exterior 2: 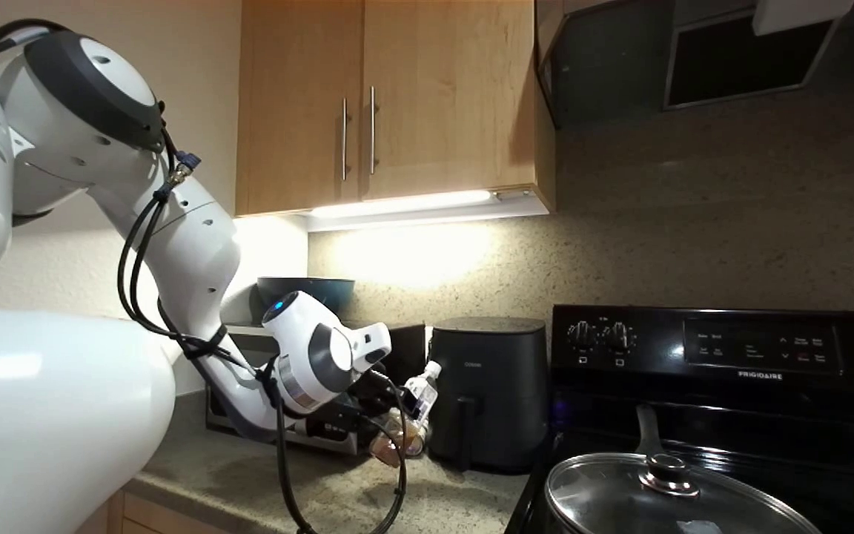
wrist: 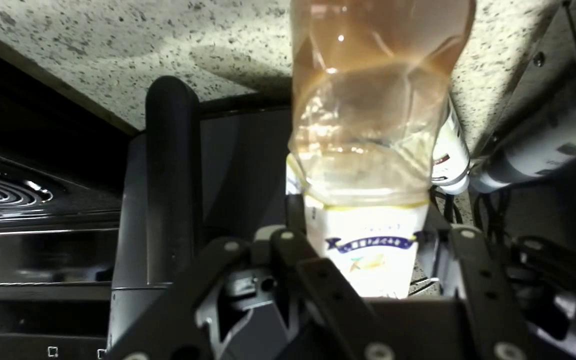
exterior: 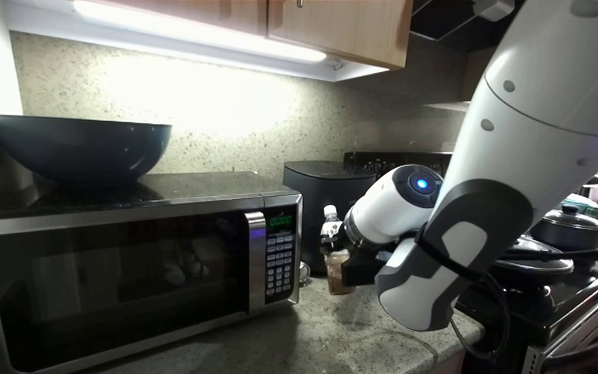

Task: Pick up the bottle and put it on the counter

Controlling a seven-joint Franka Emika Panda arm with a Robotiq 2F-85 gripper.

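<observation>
Clear glossy plastic is seen in bottle (wrist: 368,145), smooth plast. in its cap (exterior: 330,210). Speckled stone-look surf. is shown by counter (exterior: 278,348). Microwave (exterior: 138,275), left, is trimmed w/ shiny metal, its door (exterior: 114,288) glossy. Air fryer (exterior 2: 497,400) is cased in matt plast., wall cabinet (exterior 2: 449,96) faced in wood, pan lid (exterior 2: 605,497), nr right, made of glass.
</observation>
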